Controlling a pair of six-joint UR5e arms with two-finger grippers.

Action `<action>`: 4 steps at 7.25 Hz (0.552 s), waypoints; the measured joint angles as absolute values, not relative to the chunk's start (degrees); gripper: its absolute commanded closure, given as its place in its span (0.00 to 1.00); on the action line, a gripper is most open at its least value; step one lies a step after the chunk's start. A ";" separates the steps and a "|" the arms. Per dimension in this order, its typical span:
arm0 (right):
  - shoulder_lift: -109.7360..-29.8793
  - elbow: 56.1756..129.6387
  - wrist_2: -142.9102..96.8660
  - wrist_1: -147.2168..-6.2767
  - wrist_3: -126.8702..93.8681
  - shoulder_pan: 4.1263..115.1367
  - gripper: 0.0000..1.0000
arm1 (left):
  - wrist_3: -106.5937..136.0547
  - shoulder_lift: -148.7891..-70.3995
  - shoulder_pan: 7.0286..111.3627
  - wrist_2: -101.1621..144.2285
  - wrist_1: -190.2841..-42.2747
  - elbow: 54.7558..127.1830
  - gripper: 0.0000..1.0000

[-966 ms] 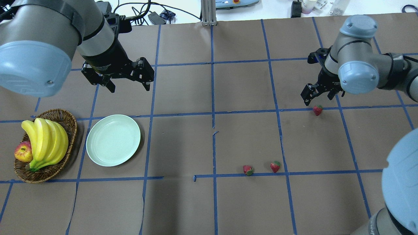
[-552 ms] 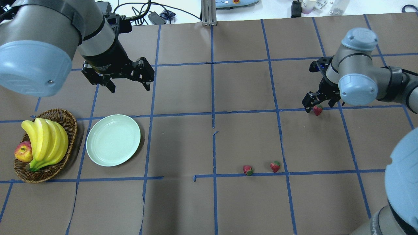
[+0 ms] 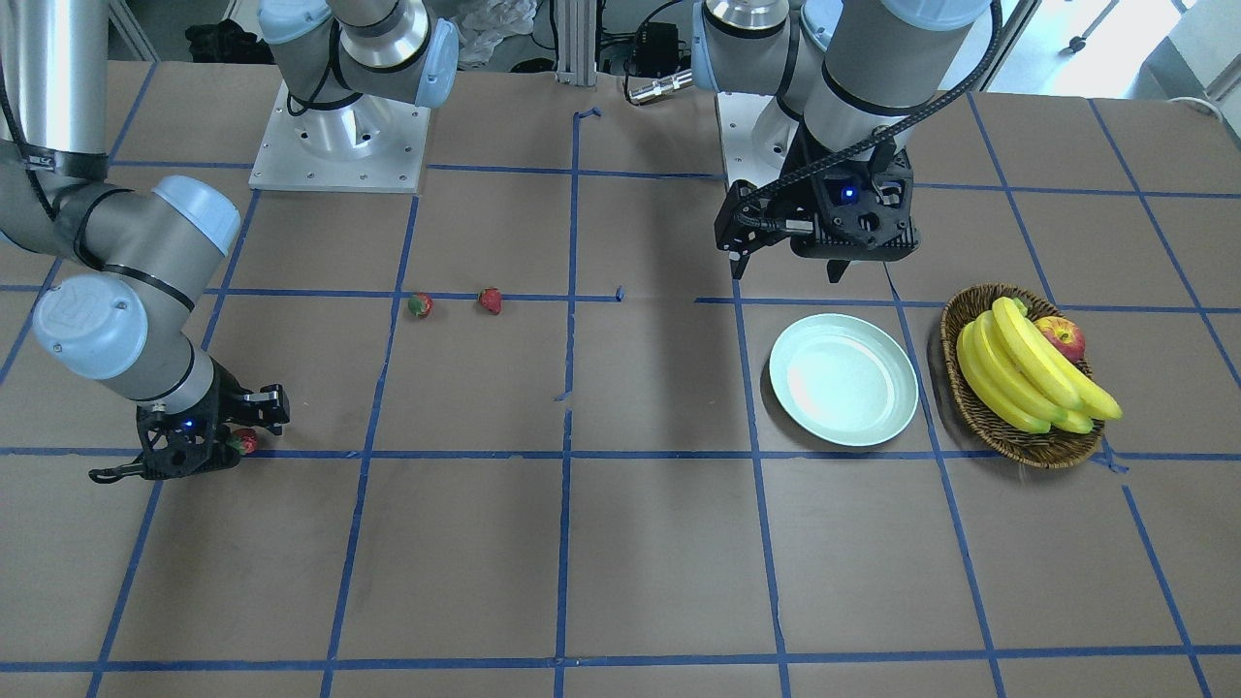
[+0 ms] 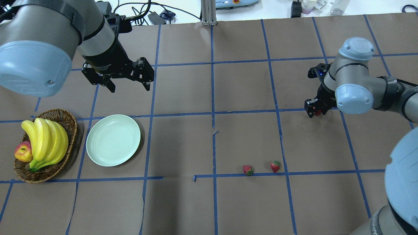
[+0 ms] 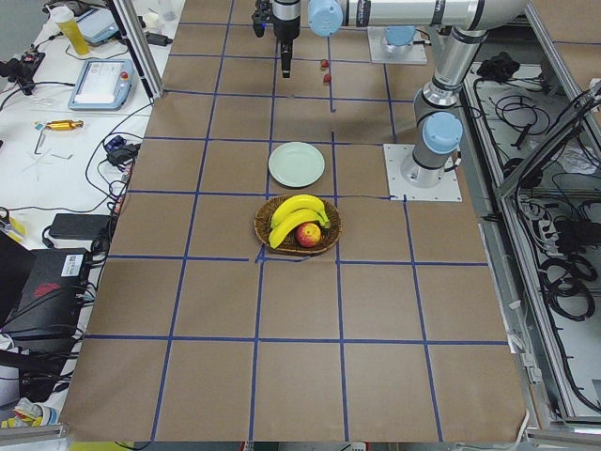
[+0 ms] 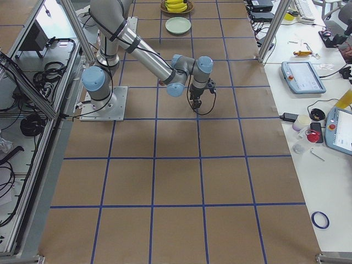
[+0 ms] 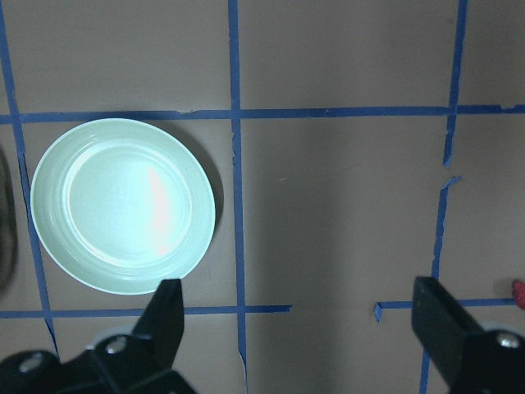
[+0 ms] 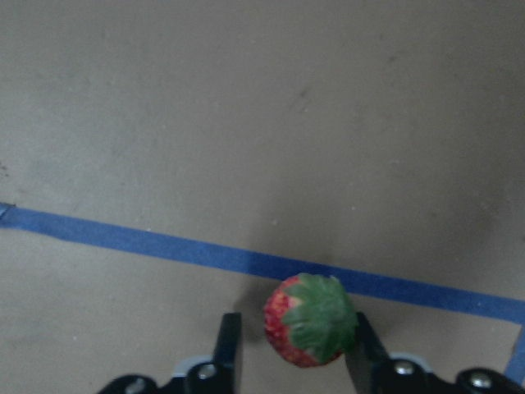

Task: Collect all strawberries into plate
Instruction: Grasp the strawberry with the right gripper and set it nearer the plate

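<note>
The counter carries all items. The left gripper hovers with jaws wide, the plate at its 6 o'clock. The right gripper sits low, jaws narrow, straddling one strawberry. The second strawberry and third strawberry lie at its 7 o'clock.

Left jaws raised, wide — right jaws low, narrower.

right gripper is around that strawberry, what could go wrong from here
The strawberry sits off-centre in the right gripper, close to one finger with a gap at the other, so closing could roll it out instead of pinching it. The plate is far across the table, so a weak pinch may drop it on the way. The left gripper hovers open near the plate and could crowd the drop-off.
</note>
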State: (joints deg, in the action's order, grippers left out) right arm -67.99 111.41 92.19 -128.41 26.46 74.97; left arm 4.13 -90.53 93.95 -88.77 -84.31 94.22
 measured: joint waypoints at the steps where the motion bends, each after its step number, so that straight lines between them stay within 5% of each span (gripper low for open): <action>1: -68.09 111.24 92.16 -128.54 26.10 74.97 1.00 | 4.13 -90.52 93.95 -88.77 -84.34 94.22 0.00; 4: -68.48 109.01 91.88 -129.50 10.50 80.64 1.00 | 4.13 -90.45 93.96 -88.77 -84.37 94.22 0.00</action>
